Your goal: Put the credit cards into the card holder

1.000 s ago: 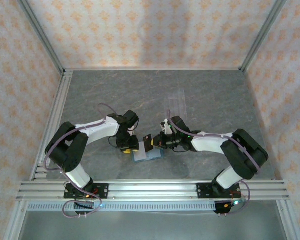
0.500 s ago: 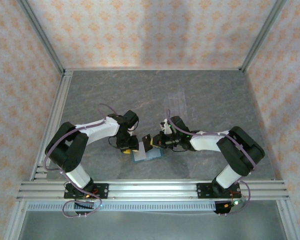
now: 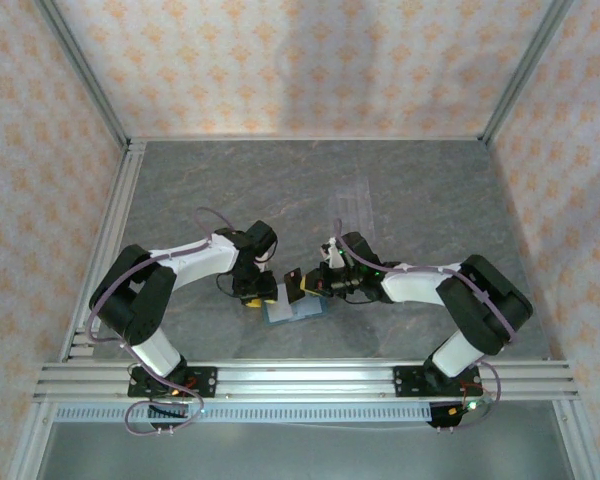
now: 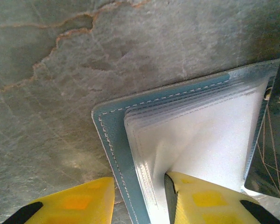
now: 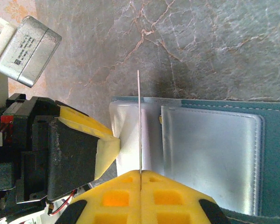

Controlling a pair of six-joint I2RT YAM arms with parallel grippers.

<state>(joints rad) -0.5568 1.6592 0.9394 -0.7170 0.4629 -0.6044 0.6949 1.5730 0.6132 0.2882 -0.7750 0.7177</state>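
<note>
The teal card holder [image 3: 298,310] lies open on the table between the arms, its clear pockets up. My left gripper [image 3: 260,293] straddles the holder's left edge [image 4: 107,135]. One yellow finger [image 4: 74,205] is outside on the table. The other finger [image 4: 200,200] is on top of the clear leaves [image 4: 210,126], so the holder's edge sits between partly closed jaws. My right gripper [image 5: 140,173] is shut on a dark credit card [image 5: 139,121], seen edge-on, upright over the pockets. The same card [image 4: 270,140] shows pale digits and gold lines.
A clear slotted stand [image 3: 355,205] sits faintly visible on the grey stone table behind the grippers. The left arm's black wrist and a grey metal block [image 5: 28,49] crowd the holder's left side. Aluminium rails [image 3: 300,378] run along the near edge.
The right arm's elbow sways slightly. Both grippers, the card and the holder stay where they were.
</note>
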